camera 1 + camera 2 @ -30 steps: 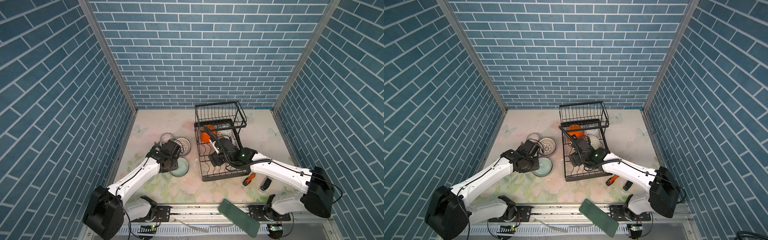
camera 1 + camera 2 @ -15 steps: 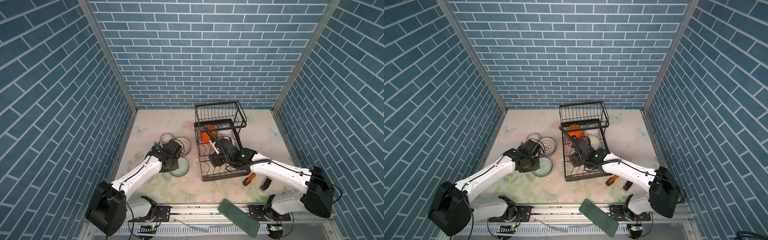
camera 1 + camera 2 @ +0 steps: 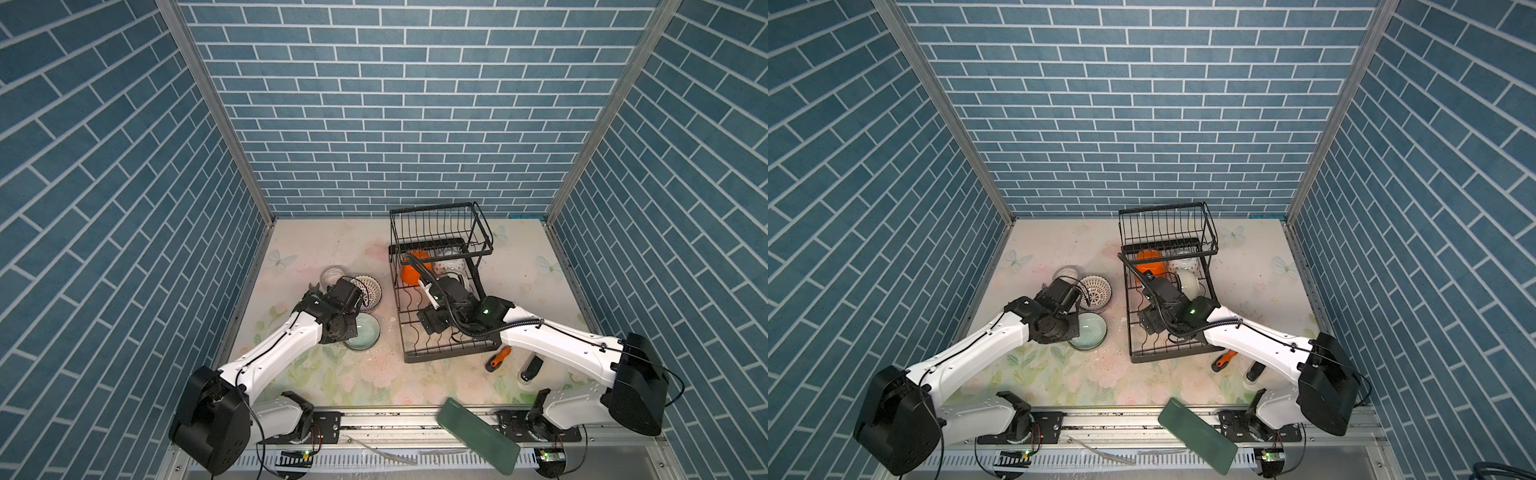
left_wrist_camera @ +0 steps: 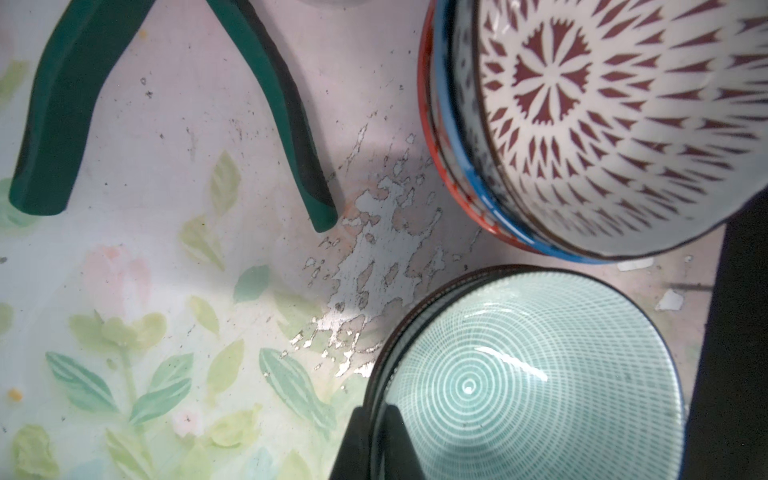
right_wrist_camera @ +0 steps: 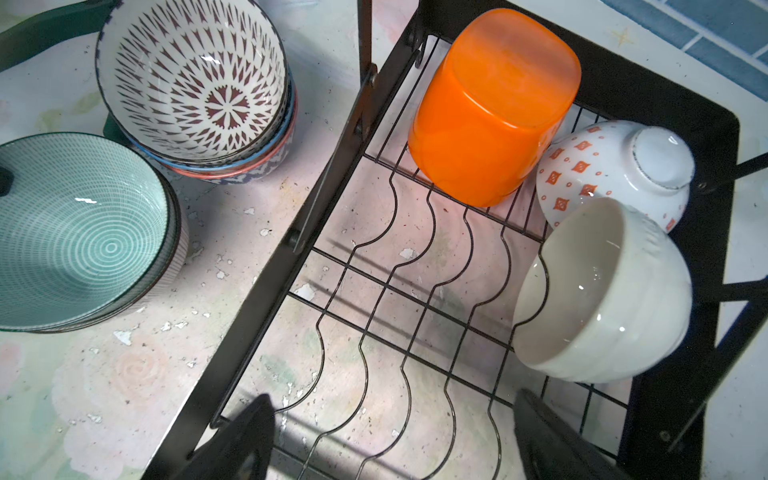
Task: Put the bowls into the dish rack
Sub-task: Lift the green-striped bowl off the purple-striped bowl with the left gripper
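So from my end, the left gripper (image 4: 375, 419) was clamped on the rim of the pale green ceramic bowl with the fine white rings (image 4: 528, 382) — one black finger inside the lip, one outside. That bowl sat on the floral-print table (image 3: 332, 245), to the left of the black wire two-tier dish rack (image 3: 449, 353). I could see extra rims under it, so it looked nested on at least one more bowl. Just beside it stood a stack topped by a white ceramic bowl with dark red dart marks (image 4: 602, 124), with a blue rim and an orange-red rim poking out below. A pair of dark green-handled pliers (image 4: 270, 108) lay on the table near both, and in a top view a white tape roll (image 3: 332, 274) sat just behind the stack. On the other side, the right gripper (image 5: 392, 397) hung over the rack's lower tier with its jaws spread wide and nothing between them. Three bowls were already in that tier at the far end, under the raised basket. They were an orange rounded-square plastic bowl (image 5: 490, 108) tipped bottom-up, a white ceramic bowl with little orange diamonds (image 5: 582, 178) upside down right against it, and a plain cream bowl (image 5: 602, 291) on its side, up against the diamond one. An orange-and-black screwdriver (image 3: 498, 358) lay just off the rack's front corner.
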Robot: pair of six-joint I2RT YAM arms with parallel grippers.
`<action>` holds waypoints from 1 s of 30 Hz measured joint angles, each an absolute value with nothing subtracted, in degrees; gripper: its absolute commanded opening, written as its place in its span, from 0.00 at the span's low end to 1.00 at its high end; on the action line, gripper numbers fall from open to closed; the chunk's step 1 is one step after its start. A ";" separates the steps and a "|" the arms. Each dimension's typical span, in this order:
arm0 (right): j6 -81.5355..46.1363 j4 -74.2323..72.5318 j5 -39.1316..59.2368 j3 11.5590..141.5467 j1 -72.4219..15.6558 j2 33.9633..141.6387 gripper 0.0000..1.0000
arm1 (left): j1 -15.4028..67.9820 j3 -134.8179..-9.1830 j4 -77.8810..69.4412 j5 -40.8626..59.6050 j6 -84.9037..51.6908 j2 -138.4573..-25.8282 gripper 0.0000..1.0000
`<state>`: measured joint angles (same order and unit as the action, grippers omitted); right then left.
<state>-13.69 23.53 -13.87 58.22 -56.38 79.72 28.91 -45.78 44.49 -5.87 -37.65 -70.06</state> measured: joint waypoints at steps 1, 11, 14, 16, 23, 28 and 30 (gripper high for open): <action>-13.69 23.55 -13.87 58.22 -56.38 79.72 0.90 | 28.91 -45.78 44.34 -5.80 -37.63 -70.00 0.08; -13.69 23.57 -13.69 58.22 -56.38 79.72 0.89 | 28.91 -44.45 41.76 -4.82 -35.38 -67.79 0.00; -13.69 23.59 -13.67 58.22 -56.38 79.81 0.89 | 28.91 -43.07 40.45 -4.62 -34.59 -66.32 0.00; -13.69 23.66 -13.56 58.24 -56.38 79.96 0.89 | 28.91 -42.17 39.55 -4.38 -33.89 -65.23 0.00; -13.69 24.49 -12.16 58.61 -56.38 81.58 0.87 | 28.91 -39.97 38.09 -3.60 -32.05 -61.52 0.00; -13.72 24.82 -10.68 60.53 -56.66 82.72 0.85 | 28.91 -38.68 37.67 -3.55 -31.03 -58.39 0.00; -13.72 24.82 -10.15 61.43 -56.88 83.11 0.85 | 28.91 -38.63 37.65 -3.55 -30.79 -57.47 0.00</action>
